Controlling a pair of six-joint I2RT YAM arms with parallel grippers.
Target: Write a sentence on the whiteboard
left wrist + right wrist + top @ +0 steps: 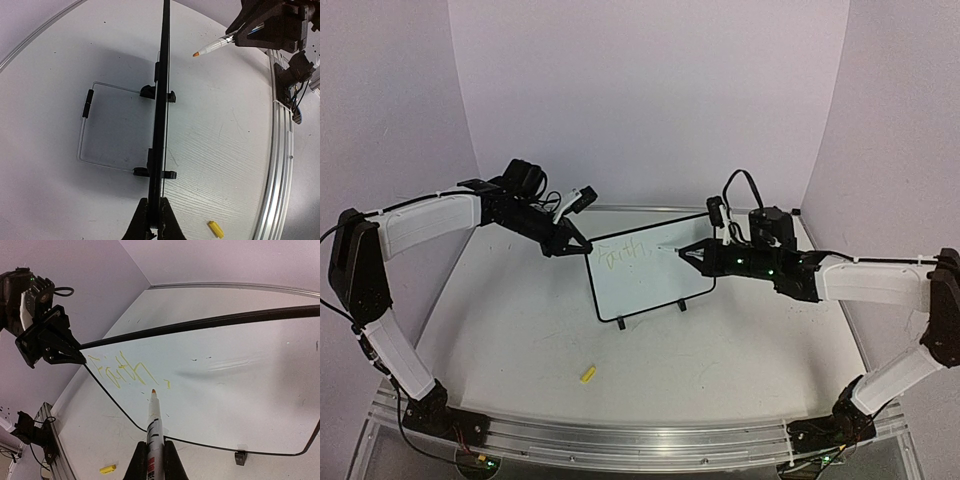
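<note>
At mid-table, between my two arms, one board [645,275] stands on its lower edge, white face toward my bases, two black feet [620,323] under it. The count: two grippers, one board, one pen, one wire stand, one yellow piece.

My left gripper [154,222] is closed tight on the board's upper left corner, with the thin black frame pinched between its fingers. My right gripper [150,462] is closed just as tight round the pen [153,415]. The pen juts out past the fingertips, its orange tip aimed at the face. From the left wrist the board shows edge-on, and there a gap shows between tip and board.

The sentence [120,371] sits in the upper left of the face, just beside my left gripper. It is one short line of yellow cursive, with a small yellow dash to its right, near the pen tip.

Behind the board the wire stand [87,102] lies flat on the table [720,370], running out from the feet. The yellow piece [587,376] lies on the near side, well apart from the board and toward my left arm.

The letters are thin but clear enough for me to read as 'Faith', and from above they can be read too. The left wrist view hides the face altogether. The right wrist view cuts off the board's right end and shows only one foot
</note>
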